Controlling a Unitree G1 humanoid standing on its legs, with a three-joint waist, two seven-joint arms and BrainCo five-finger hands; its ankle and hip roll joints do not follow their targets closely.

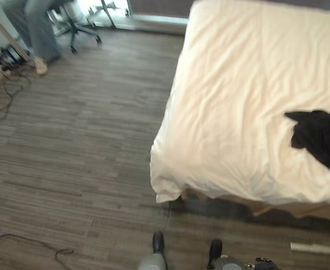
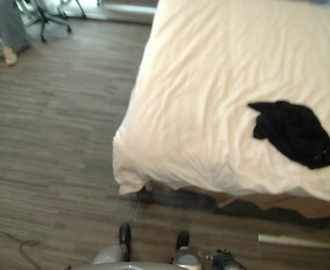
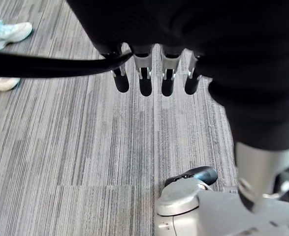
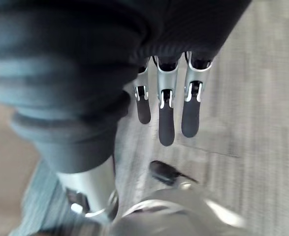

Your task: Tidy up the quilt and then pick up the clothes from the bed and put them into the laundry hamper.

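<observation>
While spread but wrinkled over the bed, covers nearly the whole mattress as a cream quilt, one corner drooping toward the wood-look floor. Lies on that quilt near the bed's right side as a crumpled black garment, touched by neither hand. Stands far off by an office chair: a person's legs. Hang over the floor with straight, relaxed fingers, grasping nothing: left hand and right hand.
</observation>
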